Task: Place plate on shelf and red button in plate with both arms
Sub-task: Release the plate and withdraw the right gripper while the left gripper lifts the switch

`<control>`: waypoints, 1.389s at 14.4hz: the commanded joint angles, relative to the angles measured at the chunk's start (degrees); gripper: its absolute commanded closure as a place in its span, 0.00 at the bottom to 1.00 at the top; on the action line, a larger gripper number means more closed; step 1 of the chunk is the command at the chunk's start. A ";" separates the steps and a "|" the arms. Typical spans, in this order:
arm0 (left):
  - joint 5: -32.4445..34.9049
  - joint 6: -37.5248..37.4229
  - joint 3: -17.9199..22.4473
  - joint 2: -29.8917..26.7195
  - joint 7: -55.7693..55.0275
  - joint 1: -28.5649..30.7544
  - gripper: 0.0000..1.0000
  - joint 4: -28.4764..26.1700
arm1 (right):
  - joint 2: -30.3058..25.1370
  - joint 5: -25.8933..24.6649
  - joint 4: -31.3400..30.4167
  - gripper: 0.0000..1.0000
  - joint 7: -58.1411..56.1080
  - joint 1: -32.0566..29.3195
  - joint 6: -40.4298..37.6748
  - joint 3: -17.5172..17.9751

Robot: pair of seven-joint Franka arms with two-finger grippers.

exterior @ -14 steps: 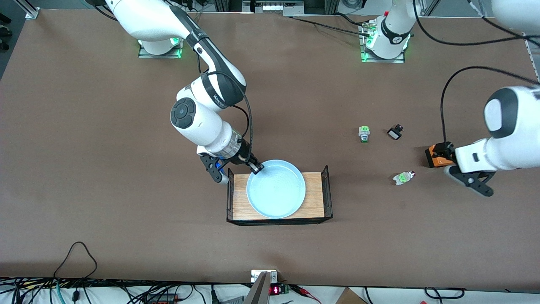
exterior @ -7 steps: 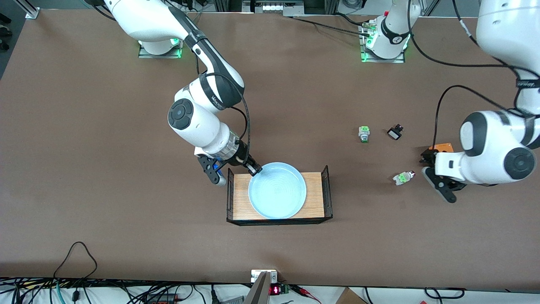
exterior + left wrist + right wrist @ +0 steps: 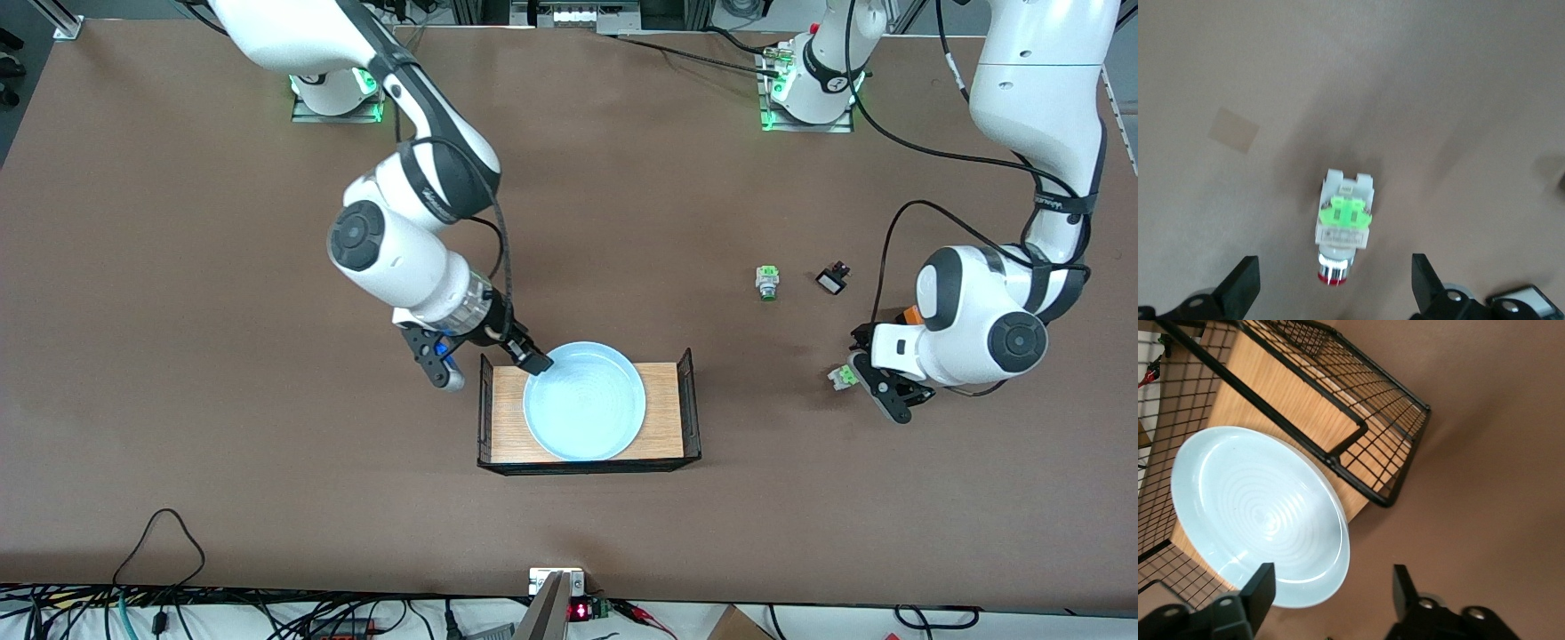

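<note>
The pale light-blue plate (image 3: 584,402) lies flat on the wooden floor of a wire tray, and also shows in the right wrist view (image 3: 1258,513). My right gripper (image 3: 524,357) hovers open well above the plate's rim on the side toward the robots' bases. The red button (image 3: 839,377) lies on its side on the table toward the left arm's end. My left gripper (image 3: 867,384) is open just above it. In the left wrist view the red button (image 3: 1343,227) lies between the open fingers, with its dark-red cap pointing toward the left gripper (image 3: 1335,293).
The black wire tray (image 3: 686,418) with its wooden floor (image 3: 1305,407) stands mid-table. A green-capped switch (image 3: 766,282) and a small black-and-white part (image 3: 832,280) lie farther from the front camera than the red button. Cables run along the table's near edge.
The left arm has swung in from the table's end and lowered its gripper over the red button. The right arm has shifted slightly toward its end of the table; the plate has settled in the tray.
</note>
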 commanded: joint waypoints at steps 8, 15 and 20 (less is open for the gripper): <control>-0.02 13.30 -1.09 -0.73 1.54 0.45 0.04 -8.68 | -11.63 -5.27 5.54 0.00 -22.68 -11.37 -32.00 -0.10; 0.07 13.83 -1.09 0.15 1.89 0.28 0.59 -8.51 | -16.91 -21.72 3.79 0.00 -45.56 -16.90 -40.03 -0.10; -0.02 8.14 -2.05 -3.00 0.75 -0.43 0.71 -6.32 | -17.97 -27.25 3.51 0.00 -58.65 -22.62 -42.40 -0.10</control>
